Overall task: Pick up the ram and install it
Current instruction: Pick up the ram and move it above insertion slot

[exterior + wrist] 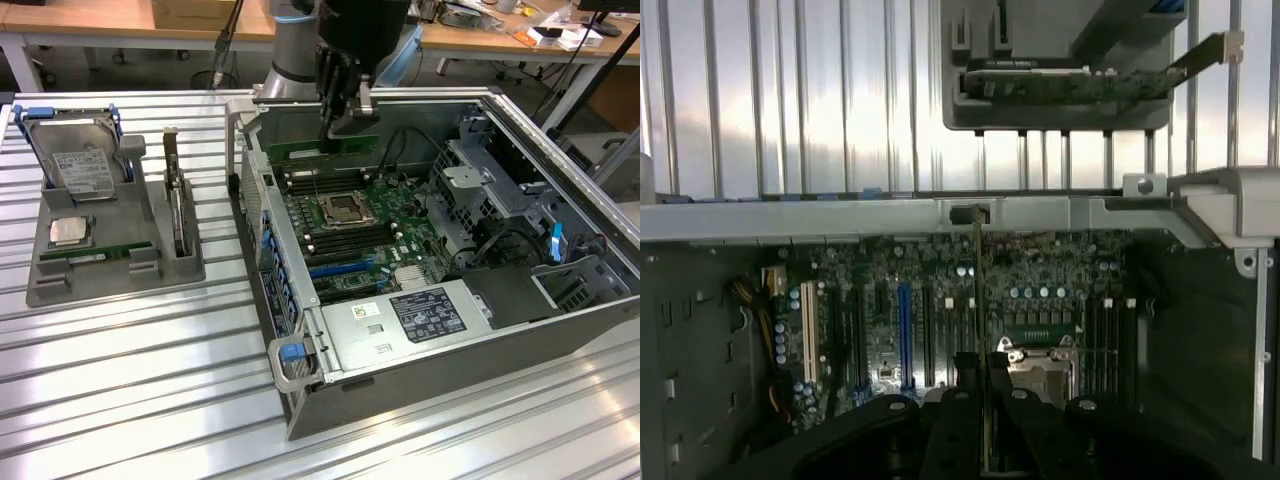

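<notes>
1. Ram (pixel 310 151) sits in the end effector (pixel 345 128) over the far end of the open computer case (pixel 420 380), close to the case's far wall.
2. The end effector is clenched on the ram. In the wrist view the stick (pixel 978 300) shows edge-on between the dark fingers (pixel 950 430) of the end effector (pixel 983 400).
3. Below lies the motherboard (pixel 370 215), with the processor socket (pixel 341 208) near its middle and dark memory slots (pixel 300 185) on either side.
4. From the wrist, the ram runs parallel to the slots, just beside the socket (pixel 1040 365). Whether it touches a slot I cannot tell.
5. The case stands on the ribbed metal counter (pixel 150 400).
6. Toward the exterior view's left, well apart from the case, a grey holder tray (pixel 110 275) rests on the counter.
7. The tray carries a hard drive (pixel 78 160) at its far end, a square silver processor chip (pixel 68 231), a second green stick (pixel 95 252) lying flat, and an upright expansion card (pixel 176 200).
</notes>
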Tool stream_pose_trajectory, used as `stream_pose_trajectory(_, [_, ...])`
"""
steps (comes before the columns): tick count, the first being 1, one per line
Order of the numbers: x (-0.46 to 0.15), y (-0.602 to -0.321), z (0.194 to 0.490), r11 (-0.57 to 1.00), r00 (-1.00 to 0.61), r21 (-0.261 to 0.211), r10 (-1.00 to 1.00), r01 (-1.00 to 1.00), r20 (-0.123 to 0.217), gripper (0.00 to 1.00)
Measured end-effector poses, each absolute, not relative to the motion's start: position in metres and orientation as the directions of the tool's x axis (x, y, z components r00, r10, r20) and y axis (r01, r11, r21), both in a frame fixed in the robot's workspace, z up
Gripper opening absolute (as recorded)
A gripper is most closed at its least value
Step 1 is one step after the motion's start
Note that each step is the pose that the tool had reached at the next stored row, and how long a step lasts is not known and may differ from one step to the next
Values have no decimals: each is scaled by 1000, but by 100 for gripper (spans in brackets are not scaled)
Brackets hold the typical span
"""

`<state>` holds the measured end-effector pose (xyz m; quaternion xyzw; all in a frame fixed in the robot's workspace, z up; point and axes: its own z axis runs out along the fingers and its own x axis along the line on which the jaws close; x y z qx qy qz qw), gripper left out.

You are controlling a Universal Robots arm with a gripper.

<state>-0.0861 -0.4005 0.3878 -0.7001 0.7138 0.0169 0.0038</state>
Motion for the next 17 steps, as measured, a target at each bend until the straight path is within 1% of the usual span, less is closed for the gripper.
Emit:
stream_pose_trajectory(10, [-24, -400, 384, 18, -20, 20, -998, -1000, -65, 14])
stream_pose_trajectory(17, [-23, -400, 383, 75, -76, 19, -995, -997, -65, 14])
